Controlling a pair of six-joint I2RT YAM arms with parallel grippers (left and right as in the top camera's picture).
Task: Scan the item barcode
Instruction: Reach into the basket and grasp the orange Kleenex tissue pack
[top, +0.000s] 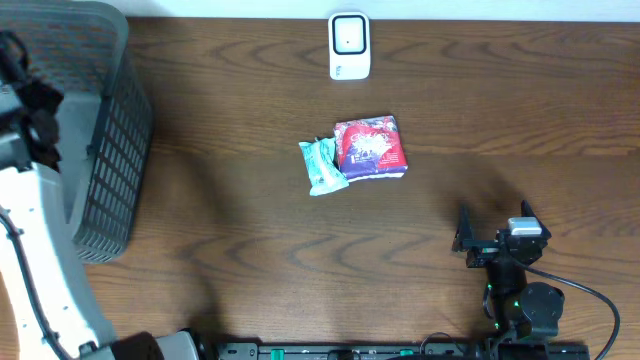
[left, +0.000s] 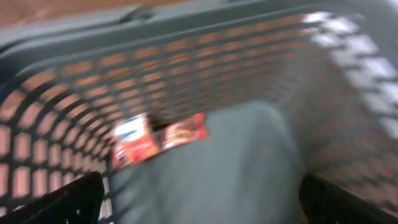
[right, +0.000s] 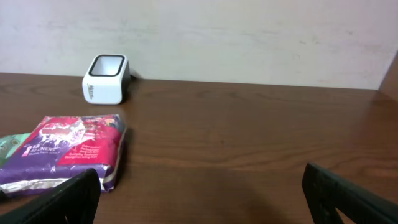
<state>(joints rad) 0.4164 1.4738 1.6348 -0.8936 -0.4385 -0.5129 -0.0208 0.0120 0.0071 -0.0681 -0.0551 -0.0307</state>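
Note:
A white barcode scanner (top: 349, 45) stands at the table's far edge, also in the right wrist view as the scanner (right: 106, 79). A purple and red packet (top: 370, 147) lies mid-table, with a green packet (top: 324, 165) touching its left side. My right gripper (top: 495, 225) rests open near the front right, well apart from both. In its wrist view the purple packet (right: 68, 149) lies ahead to the left of the open right gripper (right: 202, 199). My left gripper (left: 199, 205) hangs open above the grey basket (left: 217, 68), empty, above two red and orange packets (left: 134, 140) on its floor.
The grey mesh basket (top: 110, 150) fills the left end of the table, with the left arm (top: 30, 200) reaching over it. A pale wall runs behind the scanner. Bare wood lies between the right gripper and the packets.

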